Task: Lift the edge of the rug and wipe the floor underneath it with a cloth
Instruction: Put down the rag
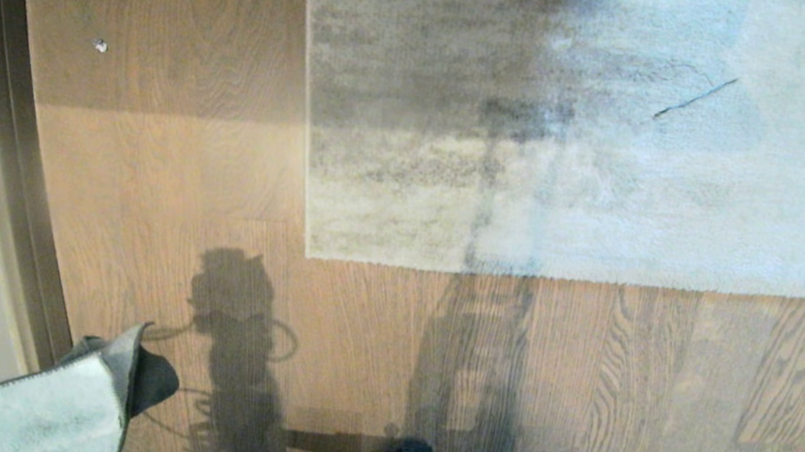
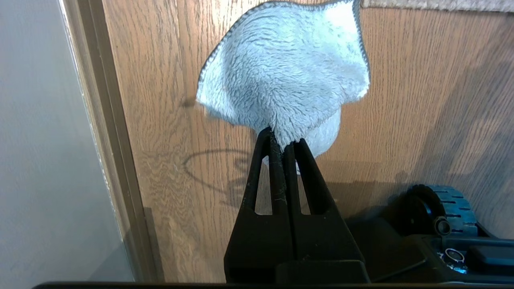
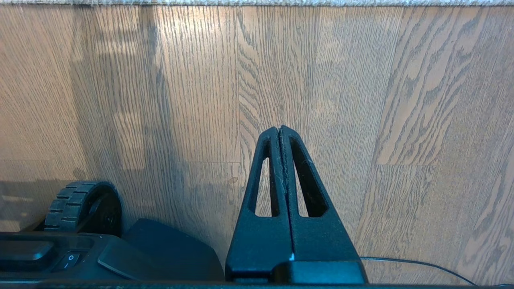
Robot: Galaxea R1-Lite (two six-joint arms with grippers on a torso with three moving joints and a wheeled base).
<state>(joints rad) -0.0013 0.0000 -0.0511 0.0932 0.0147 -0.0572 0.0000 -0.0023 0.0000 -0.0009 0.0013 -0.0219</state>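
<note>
Above the floor [image 1: 362,340] near the baseboard [image 1: 19,219], the left gripper [image 2: 283,146] is clamping the cloth [image 2: 285,76]; the right gripper [image 3: 280,130] is hanging with its fingers together, the rug edge [image 1: 553,274] lying flat.

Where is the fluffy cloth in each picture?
Head view: the cloth sits in the bottom left corner, above the floor.
Left wrist view: it hangs at top middle, pinched in the left tool.
Right wrist view: not there.
Shared landmark: the rug edge, seen in all three.
</note>
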